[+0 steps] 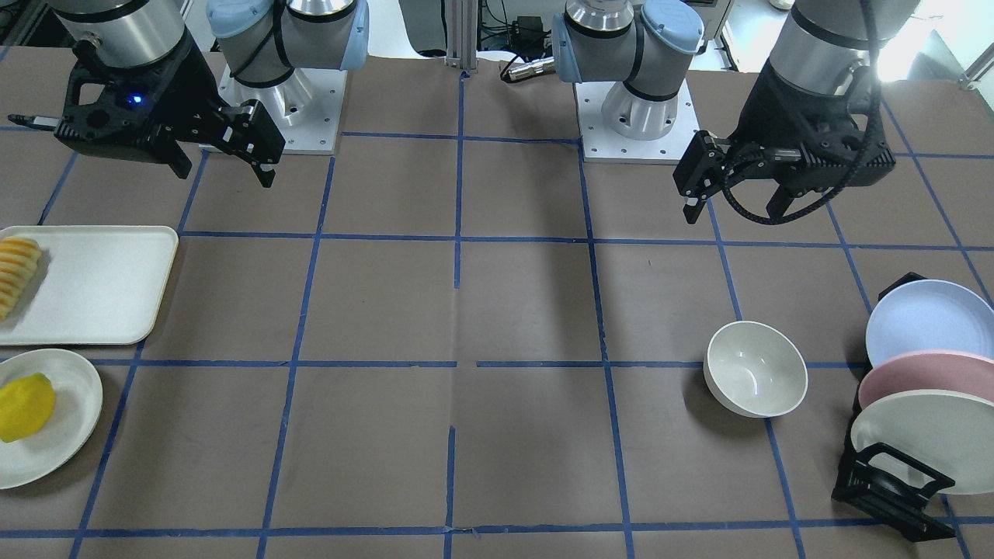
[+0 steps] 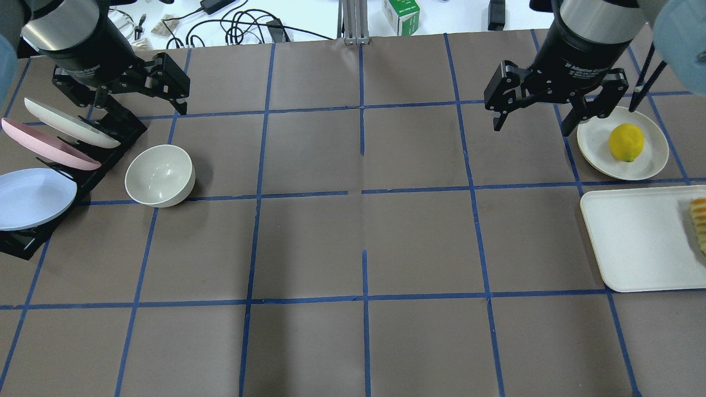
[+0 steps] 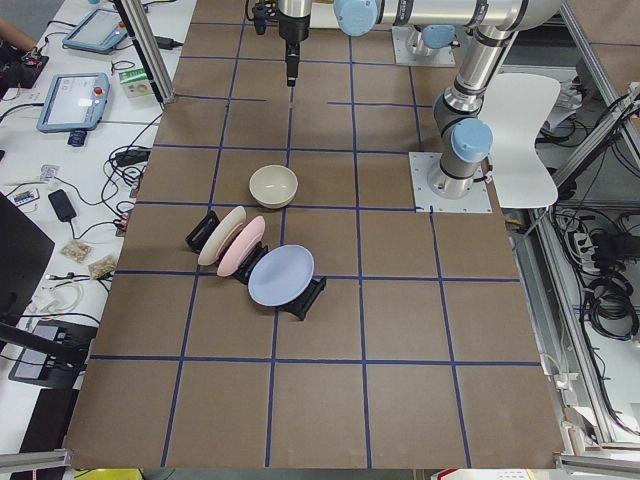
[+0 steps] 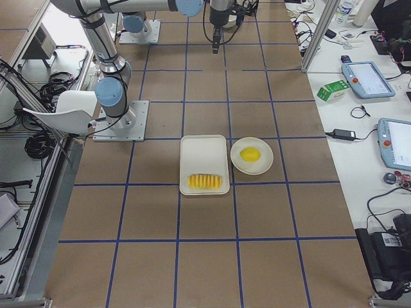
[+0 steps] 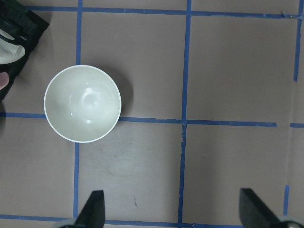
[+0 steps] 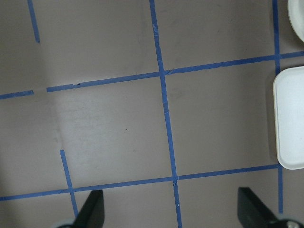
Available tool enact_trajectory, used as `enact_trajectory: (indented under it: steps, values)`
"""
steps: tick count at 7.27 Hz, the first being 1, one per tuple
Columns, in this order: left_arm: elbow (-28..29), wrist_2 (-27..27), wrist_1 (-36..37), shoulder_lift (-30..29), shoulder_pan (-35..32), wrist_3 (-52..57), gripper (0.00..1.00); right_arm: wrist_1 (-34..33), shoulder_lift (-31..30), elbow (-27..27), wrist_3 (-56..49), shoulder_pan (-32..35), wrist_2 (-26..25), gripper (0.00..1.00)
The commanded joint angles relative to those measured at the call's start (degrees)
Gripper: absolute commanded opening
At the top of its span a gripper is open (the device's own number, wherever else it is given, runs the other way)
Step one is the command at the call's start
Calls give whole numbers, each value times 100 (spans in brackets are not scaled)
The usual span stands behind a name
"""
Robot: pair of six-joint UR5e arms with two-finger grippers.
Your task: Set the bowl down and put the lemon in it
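Note:
The off-white bowl (image 1: 755, 379) stands upright and empty on the table beside the plate rack; it also shows in the overhead view (image 2: 160, 175) and the left wrist view (image 5: 82, 103). The yellow lemon (image 1: 26, 406) lies on a shallow off-white plate (image 1: 70, 435) at the other end of the table, also in the overhead view (image 2: 626, 142). My left gripper (image 2: 140, 107) is open and empty, hovering above the table beyond the bowl. My right gripper (image 2: 530, 127) is open and empty, hovering beyond the lemon's plate (image 2: 595, 149).
A black rack (image 2: 38, 165) with blue, pink and white plates stands next to the bowl. A white tray (image 2: 634, 242) with sliced orange-yellow food (image 2: 699, 220) lies beside the lemon's plate. Blue tape lines grid the brown table.

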Motion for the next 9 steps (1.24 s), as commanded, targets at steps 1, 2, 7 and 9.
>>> enact_trajectory:
  steps: [1, 2, 7, 9]
  values:
    - [-13, -16, -15, 50, 9, 6, 100, -41, 55, 6, -48, -45, -2, 100]
    - [-56, -25, -32, 41, 62, 102, 100, -76, 107, 6, -31, -106, -28, 100]
    - [-1442, -201, 1331, -334, 1678, 1693, 100, -233, 405, -3, -2091, -1746, -178, 100]
    - [-1481, -209, 2083, -1002, 1697, 1764, 100, -934, 826, -3, -2823, -2354, -178, 100]
